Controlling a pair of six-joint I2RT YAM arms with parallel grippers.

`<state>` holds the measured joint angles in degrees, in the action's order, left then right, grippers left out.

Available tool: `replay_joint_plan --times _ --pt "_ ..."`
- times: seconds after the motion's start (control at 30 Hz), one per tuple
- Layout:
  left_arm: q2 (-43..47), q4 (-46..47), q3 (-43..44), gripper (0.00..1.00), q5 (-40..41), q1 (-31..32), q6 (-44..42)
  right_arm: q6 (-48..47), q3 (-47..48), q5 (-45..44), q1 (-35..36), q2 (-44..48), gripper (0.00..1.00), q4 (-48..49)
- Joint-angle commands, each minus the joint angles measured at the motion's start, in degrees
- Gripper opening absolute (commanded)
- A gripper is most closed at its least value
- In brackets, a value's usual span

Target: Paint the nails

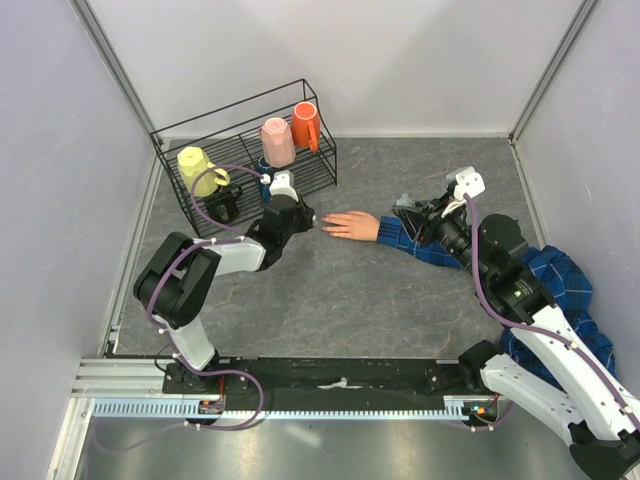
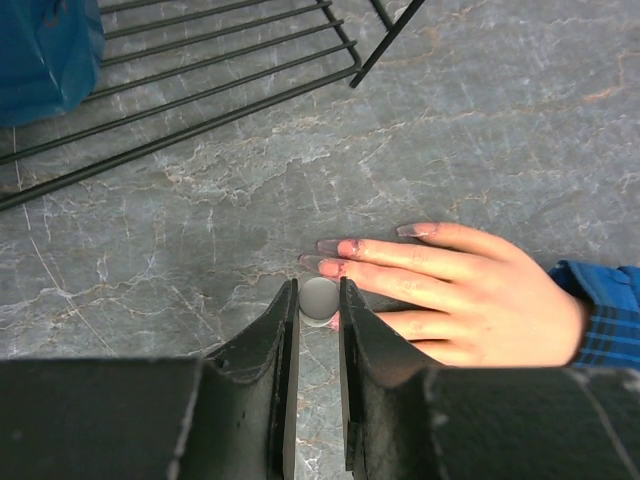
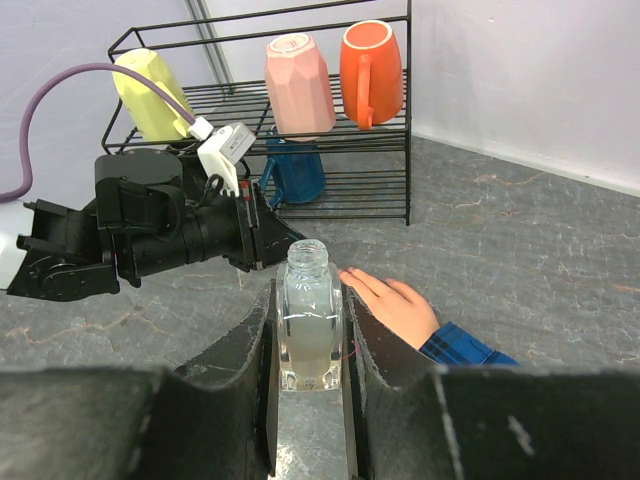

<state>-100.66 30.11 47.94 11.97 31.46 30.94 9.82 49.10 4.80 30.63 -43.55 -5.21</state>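
The peach-pink fake hand (image 2: pixel 470 300) lies flat on the table, ending a blue plaid sleeve (image 2: pixel 605 310). Its nails (image 2: pixel 330 246) point left, and two fingertips show reddish smears. My left gripper (image 2: pixel 319 292) is shut on a small round grey cap (image 2: pixel 319 302), held right at the fingertips; whatever hangs below the cap is hidden. In the top view the left gripper (image 1: pixel 308 222) sits just left of the hand (image 1: pixel 350 225). My right gripper (image 3: pixel 310 295) is shut on a small clear uncapped bottle (image 3: pixel 310 320) of pale liquid, near the sleeve (image 1: pixel 405 238).
A black wire rack (image 1: pixel 245 150) stands at the back left with yellow (image 1: pixel 200 170), pink (image 1: pixel 277 140), orange (image 1: pixel 306 125), blue and black mugs. Its front corner (image 2: pixel 385 40) lies just beyond the left gripper. The plaid shirt (image 1: pixel 560 280) bunches under the right arm.
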Motion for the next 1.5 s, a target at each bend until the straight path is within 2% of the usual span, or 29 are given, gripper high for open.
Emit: replay_joint_plan --times 0.0,0.37,1.47 --pt "1.96 2.41 -0.04 0.02 0.61 0.26 -2.29 0.46 -0.15 0.92 0.13 0.57 0.0 2.49" --pt "-1.82 2.76 2.24 0.02 -1.68 1.23 -0.97 0.46 -0.23 0.83 0.13 0.48 0.0 2.49" --pt "-4.46 2.06 3.47 0.02 -2.04 1.32 0.52 0.46 -0.32 0.92 0.04 0.66 0.0 2.66"
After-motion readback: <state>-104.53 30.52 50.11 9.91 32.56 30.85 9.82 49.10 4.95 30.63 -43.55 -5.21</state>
